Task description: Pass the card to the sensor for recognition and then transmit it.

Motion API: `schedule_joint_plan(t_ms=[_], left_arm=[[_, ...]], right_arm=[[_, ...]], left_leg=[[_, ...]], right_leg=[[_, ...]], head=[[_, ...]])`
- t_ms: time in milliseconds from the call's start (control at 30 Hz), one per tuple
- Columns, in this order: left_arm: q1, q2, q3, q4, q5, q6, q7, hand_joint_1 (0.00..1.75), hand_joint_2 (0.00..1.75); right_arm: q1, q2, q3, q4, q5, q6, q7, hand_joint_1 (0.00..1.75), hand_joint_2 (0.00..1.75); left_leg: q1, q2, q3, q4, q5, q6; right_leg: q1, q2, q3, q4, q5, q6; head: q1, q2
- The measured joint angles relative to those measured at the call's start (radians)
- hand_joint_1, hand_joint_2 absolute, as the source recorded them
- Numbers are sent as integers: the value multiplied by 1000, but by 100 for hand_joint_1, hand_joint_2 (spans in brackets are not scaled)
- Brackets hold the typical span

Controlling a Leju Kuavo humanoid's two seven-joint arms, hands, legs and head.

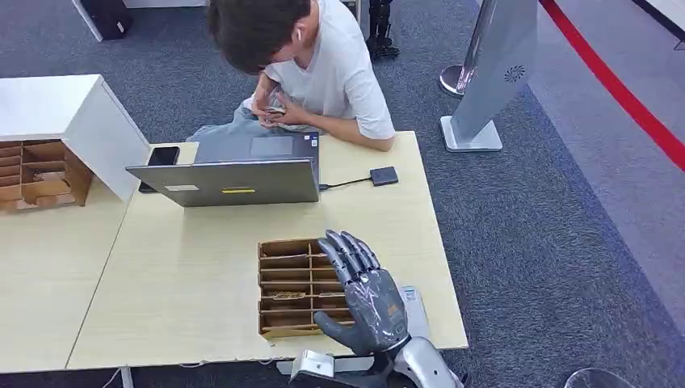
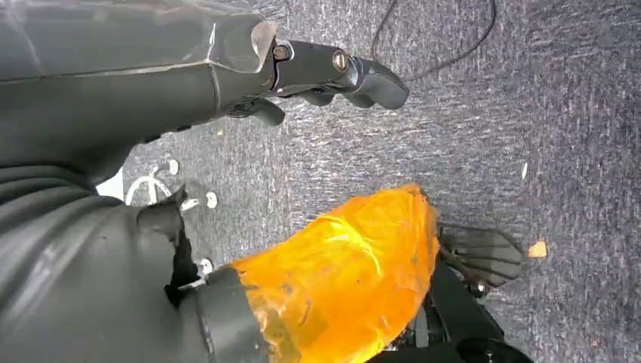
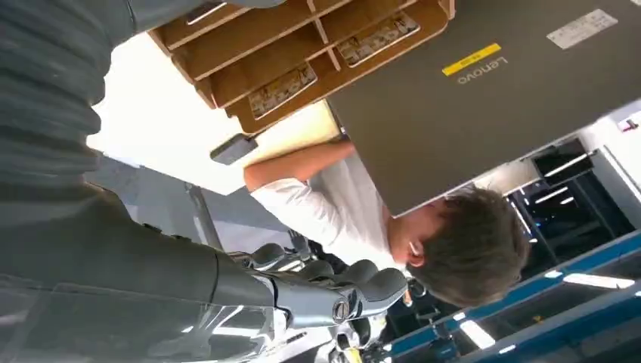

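The right hand (image 1: 363,295) hovers empty, fingers spread, over the wooden rack (image 1: 292,284) on the tabletop (image 1: 186,275), so it should descend slowly to pinch a card (image 1: 288,296) lying in one slot cleanly.

Right robot hand (image 3: 332,291) empty with fingers (image 3: 378,283) open, close to a wooden slotted rack (image 3: 302,53) holding cards (image 3: 283,89) on the pale worktop (image 3: 159,128), beside a grey laptop lid (image 3: 484,98), a small dark device (image 3: 233,149) and a seated person (image 3: 363,219) in white.
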Motion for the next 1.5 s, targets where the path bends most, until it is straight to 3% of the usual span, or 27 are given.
schedule_joint_plan(t_ms=[400,1267,1500], left_arm=[[-1,4,0,1,-1,2,-1,0,0],[-4,8,-1,11,-3,5,-2,0,0],[-5,8,-2,11,-3,5,-2,0,0]], right_arm=[[-11,-11,18,19,9,24,16,0,175],[-19,-24,21,78,28,48,49,30,175],[-19,-24,21,94,31,49,51,30,175]], left_leg=[[0,0,0,0,0,0],[0,0,0,0,0,0],[0,0,0,0,0,0]], right_leg=[[0,0,0,0,0,0],[0,0,0,0,0,0],[0,0,0,0,0,0]], head=[[0,0],[0,0],[0,0]])
